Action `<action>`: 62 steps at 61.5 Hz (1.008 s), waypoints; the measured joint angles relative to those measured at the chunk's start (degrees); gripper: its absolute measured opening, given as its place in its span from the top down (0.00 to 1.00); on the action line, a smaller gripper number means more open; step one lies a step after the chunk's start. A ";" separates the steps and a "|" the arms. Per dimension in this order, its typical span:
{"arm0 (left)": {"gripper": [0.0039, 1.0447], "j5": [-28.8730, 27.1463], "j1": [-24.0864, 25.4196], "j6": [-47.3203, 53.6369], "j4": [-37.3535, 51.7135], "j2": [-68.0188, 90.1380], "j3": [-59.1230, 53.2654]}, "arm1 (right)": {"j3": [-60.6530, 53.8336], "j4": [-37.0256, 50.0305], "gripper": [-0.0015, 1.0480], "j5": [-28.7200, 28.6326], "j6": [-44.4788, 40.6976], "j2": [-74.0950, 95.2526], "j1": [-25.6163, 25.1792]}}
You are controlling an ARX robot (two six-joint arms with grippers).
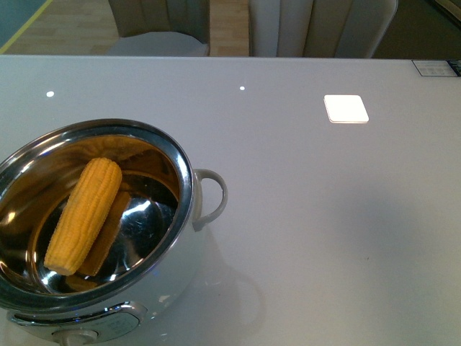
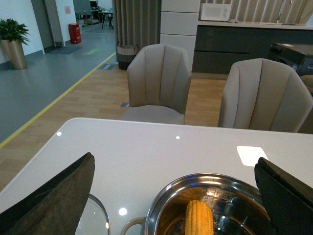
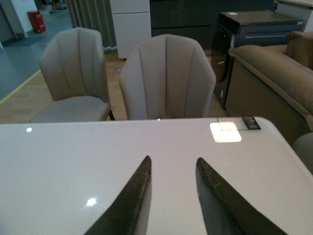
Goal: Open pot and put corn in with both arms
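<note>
White table (image 1: 302, 216): corn (image 2: 199, 218) between left fingers (image 2: 54, 196)

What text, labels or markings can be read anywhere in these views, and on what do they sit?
Nothing is legible.
Pot: a stamped mark on the inner wall above the corn, too small to read.
Table: a dark label at the far corner, blurred.
Back wall: a pinkish sign, too small to read.
</note>
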 joint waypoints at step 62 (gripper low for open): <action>0.07 0.00 0.00 0.02 0.00 0.00 0.00 | -8.46 -26.12 0.98 -5.49 -1.22 -36.26 -5.33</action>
